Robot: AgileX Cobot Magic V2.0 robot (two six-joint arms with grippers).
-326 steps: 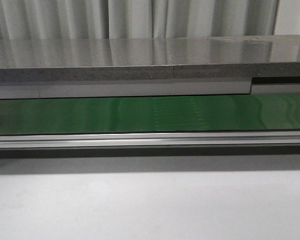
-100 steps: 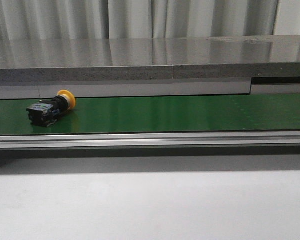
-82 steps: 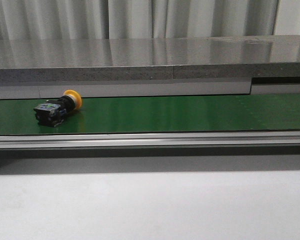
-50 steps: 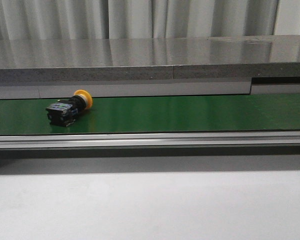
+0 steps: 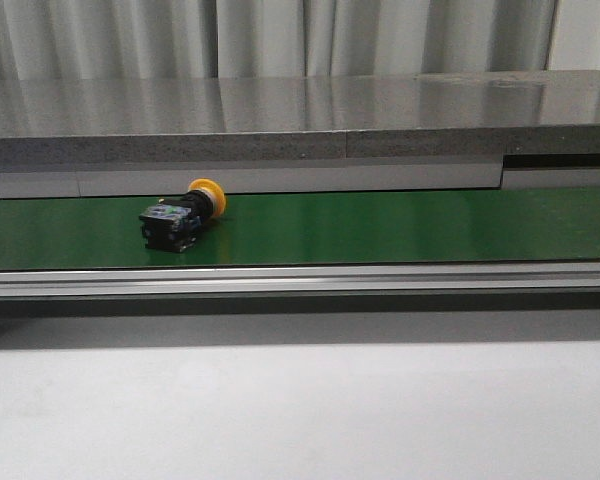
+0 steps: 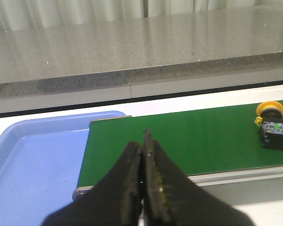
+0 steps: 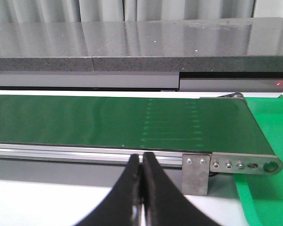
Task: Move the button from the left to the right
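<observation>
The button [image 5: 178, 218] lies on its side on the green conveyor belt [image 5: 380, 228], left of the middle, its yellow-orange cap toward the back and its black body toward the front. It also shows in the left wrist view [image 6: 272, 125], far to the side of my left gripper [image 6: 143, 141]. That gripper is shut and empty, hanging over the belt's near rail. My right gripper [image 7: 141, 162] is shut and empty in front of the belt's rail. The button does not show in the right wrist view. Neither gripper shows in the front view.
A blue tray [image 6: 33, 160] sits at the belt's left end. A green mat [image 7: 269, 136] lies past the belt's right end, by the metal bracket [image 7: 198, 173]. A grey stone counter [image 5: 300, 120] runs behind the belt. A white table [image 5: 300, 410] lies in front.
The button came into view on the belt and has ridden steadily to the right, from the far left toward the middle. Both grippers stay out of the front view.
</observation>
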